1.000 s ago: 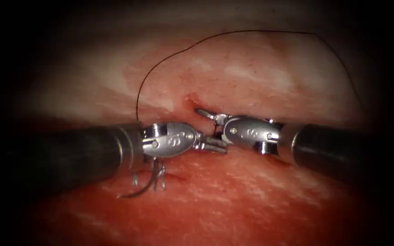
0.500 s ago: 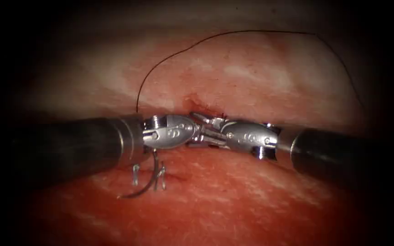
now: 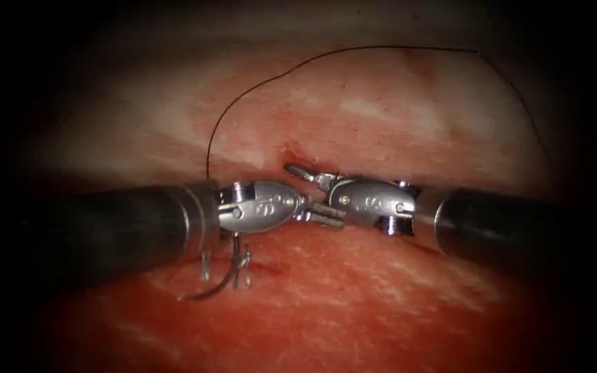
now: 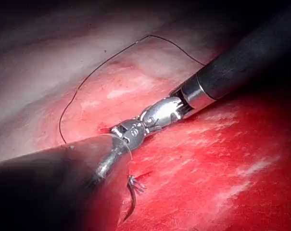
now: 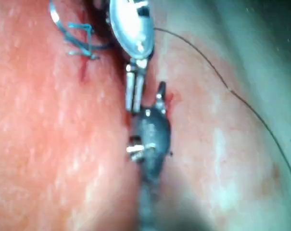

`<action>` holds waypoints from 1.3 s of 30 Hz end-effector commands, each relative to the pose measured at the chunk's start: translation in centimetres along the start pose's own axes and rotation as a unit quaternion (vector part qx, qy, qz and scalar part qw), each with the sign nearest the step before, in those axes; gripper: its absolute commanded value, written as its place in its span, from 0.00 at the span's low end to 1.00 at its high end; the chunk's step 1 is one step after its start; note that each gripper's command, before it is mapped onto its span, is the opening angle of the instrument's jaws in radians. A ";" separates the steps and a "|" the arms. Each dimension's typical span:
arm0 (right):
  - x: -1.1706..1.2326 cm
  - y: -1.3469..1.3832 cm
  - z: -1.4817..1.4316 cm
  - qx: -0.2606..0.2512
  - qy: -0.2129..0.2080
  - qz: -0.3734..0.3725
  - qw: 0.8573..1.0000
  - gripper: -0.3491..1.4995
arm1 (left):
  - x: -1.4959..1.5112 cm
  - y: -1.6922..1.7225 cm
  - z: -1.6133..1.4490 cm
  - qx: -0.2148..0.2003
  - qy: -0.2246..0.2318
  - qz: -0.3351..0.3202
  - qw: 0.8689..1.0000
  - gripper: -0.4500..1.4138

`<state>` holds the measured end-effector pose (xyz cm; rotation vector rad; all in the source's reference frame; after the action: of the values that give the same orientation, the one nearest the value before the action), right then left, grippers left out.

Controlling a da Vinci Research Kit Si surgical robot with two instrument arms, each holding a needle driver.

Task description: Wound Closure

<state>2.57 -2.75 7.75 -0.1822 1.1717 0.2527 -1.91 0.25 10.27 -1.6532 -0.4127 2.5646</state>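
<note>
Needle: the curved needle [image 3: 209, 290] lies nearest, on the tissue [image 3: 381, 297] to the left of the cut [image 3: 289, 150] and well on the near side of it. Neither hand holds it. It seems to have been set down there out of the way, and I cannot tell whether its tip sits in the tissue.

Stitch ends: short pale ends of thread [image 3: 246, 266] stand up just beside the needle's upper curve, left of the cut. They probably mark a stitch that is already placed.

Left hand: the left hand [image 3: 326, 215] reaches in level, its tips just on the near side of the cut. Its jaws are parted by a narrow gap and I see nothing between them, so it looks poised rather than gripping.

Right hand: the right hand [image 3: 307, 176] meets it tip to tip at the cut. One jaw is lifted toward the cut's near end, so it stands open and holds nothing that I can see.

Cut: a small red notch just beyond both hands. They crowd together here, which suggests the work centres on this spot.

Thread: the dark thread [image 3: 298, 65] rises from left of the cut and arcs slack over the far tissue to the right.
</note>
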 end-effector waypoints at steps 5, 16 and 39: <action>-0.03 -0.03 0.03 0.013 -0.005 -0.001 1.000 0.02 | -0.04 0.01 0.08 -0.001 0.001 0.000 1.000 0.00; -0.03 -0.02 -0.04 0.048 -0.008 -0.002 0.999 0.00 | -0.04 0.02 0.07 -0.002 0.001 0.000 1.000 0.00; 0.00 -0.25 -1.12 -0.007 -0.004 0.018 1.000 0.91 | 0.25 0.24 -1.26 0.007 0.023 -0.012 1.000 0.00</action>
<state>1.61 -3.28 7.24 -0.1756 1.1672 0.2936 -0.72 0.36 9.39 -1.6805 -0.3982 2.5070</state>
